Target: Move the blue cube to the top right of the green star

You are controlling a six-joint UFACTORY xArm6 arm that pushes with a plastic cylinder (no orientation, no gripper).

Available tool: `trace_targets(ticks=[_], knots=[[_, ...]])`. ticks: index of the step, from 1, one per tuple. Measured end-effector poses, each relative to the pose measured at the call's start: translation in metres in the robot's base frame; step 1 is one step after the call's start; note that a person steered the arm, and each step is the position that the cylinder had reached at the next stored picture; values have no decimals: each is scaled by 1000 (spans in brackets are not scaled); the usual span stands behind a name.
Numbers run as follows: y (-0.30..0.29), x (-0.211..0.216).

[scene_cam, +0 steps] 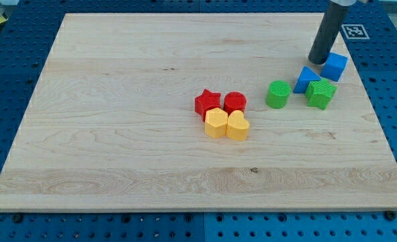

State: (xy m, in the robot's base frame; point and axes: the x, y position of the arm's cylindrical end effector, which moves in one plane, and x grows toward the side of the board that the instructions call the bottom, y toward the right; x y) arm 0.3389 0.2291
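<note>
The blue cube [334,66] sits near the board's right edge, toward the view's top. The green star [320,93] lies just below it and slightly left, so the cube is at the star's upper right, close to it. My tip [317,60] rests on the board right beside the cube's left side, above a blue triangular block [306,79]. I cannot tell whether the tip touches the cube. The blue triangular block touches the star's left side.
A green cylinder [277,94] stands left of the blue triangular block. Mid-board is a tight cluster: red star [207,102], red cylinder [235,102], yellow hexagon [216,123], yellow heart [238,126]. The wooden board [117,101] lies on a blue perforated table.
</note>
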Motion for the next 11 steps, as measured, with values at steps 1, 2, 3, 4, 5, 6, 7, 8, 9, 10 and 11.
trace_targets(ticks=[1, 2, 3, 4, 5, 6, 7, 8, 9, 10, 11], knots=[[-4, -9], [23, -33], [42, -12], [37, 14], [34, 17], [34, 28], [34, 39], [38, 52], [43, 72], [44, 78], [44, 101]])
